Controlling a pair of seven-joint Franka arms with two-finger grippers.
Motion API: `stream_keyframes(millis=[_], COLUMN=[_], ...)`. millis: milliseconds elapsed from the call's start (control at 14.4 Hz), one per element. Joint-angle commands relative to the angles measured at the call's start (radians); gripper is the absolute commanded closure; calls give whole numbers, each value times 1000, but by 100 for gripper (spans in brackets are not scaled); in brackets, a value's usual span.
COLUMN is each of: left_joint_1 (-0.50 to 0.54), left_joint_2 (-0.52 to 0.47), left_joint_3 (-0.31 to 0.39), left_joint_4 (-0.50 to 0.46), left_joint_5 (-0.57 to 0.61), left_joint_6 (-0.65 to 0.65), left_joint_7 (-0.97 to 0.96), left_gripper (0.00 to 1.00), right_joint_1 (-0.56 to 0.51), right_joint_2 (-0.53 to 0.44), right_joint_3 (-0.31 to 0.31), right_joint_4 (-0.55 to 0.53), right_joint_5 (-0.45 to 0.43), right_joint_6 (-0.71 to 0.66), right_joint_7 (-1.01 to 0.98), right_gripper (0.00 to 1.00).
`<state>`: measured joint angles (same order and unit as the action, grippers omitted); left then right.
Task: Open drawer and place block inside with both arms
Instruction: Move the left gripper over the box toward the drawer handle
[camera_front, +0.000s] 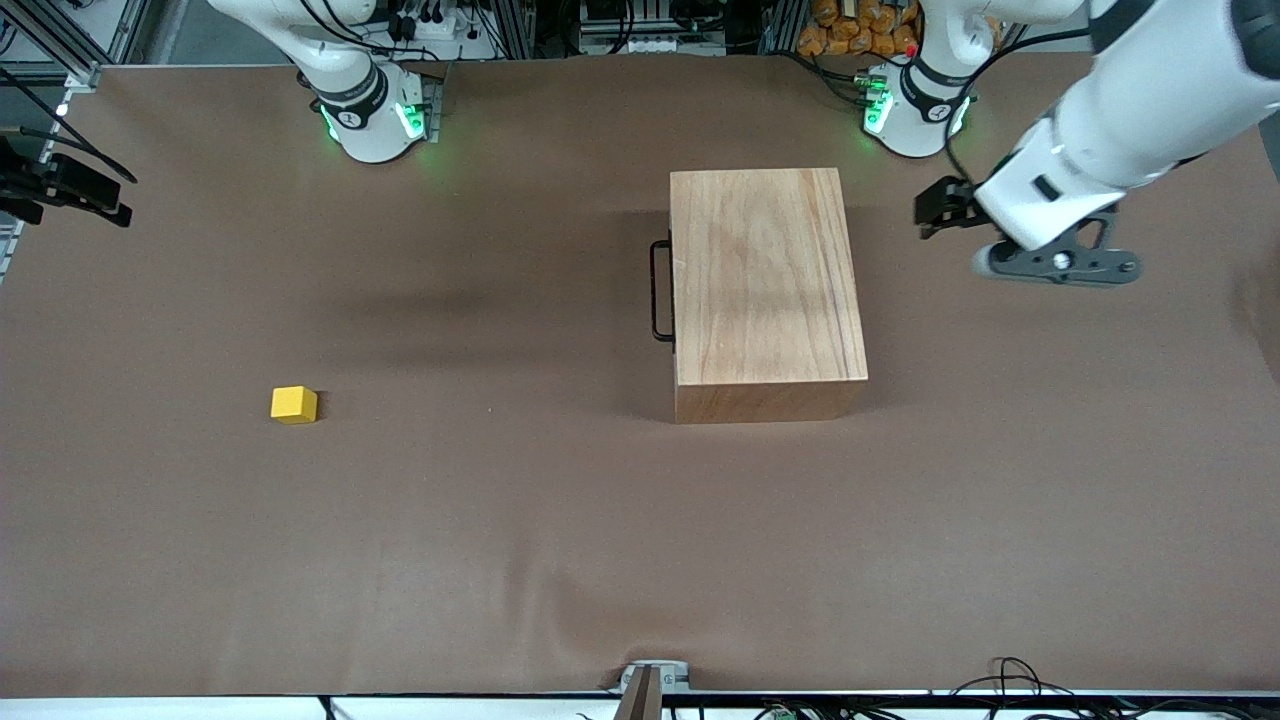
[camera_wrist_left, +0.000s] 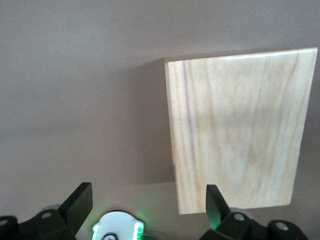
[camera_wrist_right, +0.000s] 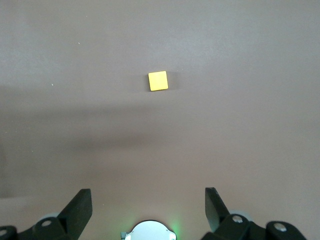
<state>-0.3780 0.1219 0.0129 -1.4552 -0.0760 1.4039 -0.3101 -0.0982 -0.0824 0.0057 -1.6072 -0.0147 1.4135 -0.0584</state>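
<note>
Front view: wooden box (camera_front: 765, 290) sat mid-counter (camera_front: 500, 550), drawer shut, black wire handle (camera_front: 661, 290) facing the right arm's end. Long axis ran from the bases toward the front camera. Block (camera_front: 294, 405) lay well apart, toward the right arm's end and nearer the camera, seen squarely from above in the right wrist view. Left gripper (camera_front: 945, 210) hung over the counter beside the box at the handle-less end — jaws wide, empty. Right gripper (camera_wrist_right: 147, 202) hovered high over bare counter near the block, jaws spread, holding nothing. Likely risks: handle thin and close to the panel, so a finger could miss — and the unbraced box might slide with the pull.
</note>
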Motion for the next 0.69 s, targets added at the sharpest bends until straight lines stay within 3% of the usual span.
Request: stream_keyframes(millis=[0,208,486,624], left_joint_1=[-76,-183,-336,-395], left_joint_2=[45,91,243,289], left_joint_3=[1,1,4,2], left_joint_4=[30,35,140,145], left_joint_5=[-13,-13,-11,-11], left_joint_6=[44,111,145,191], left_joint_7=[-128,-298,-515,-575], left_gripper=[0,0,0,0], right_joint_1=[3,0,-15,-14], right_joint_2=[-23,-23,-25,-25], right_joint_3=[-6,-7,-10,-9], right_joint_4=[-8,-7,-8,-7], right_joint_5=[-8,-8,-8,-8], right_joint_6=[-13,-1,-8,7], right_joint_7=[11,12,11,12], right_gripper=[0,0,0,0])
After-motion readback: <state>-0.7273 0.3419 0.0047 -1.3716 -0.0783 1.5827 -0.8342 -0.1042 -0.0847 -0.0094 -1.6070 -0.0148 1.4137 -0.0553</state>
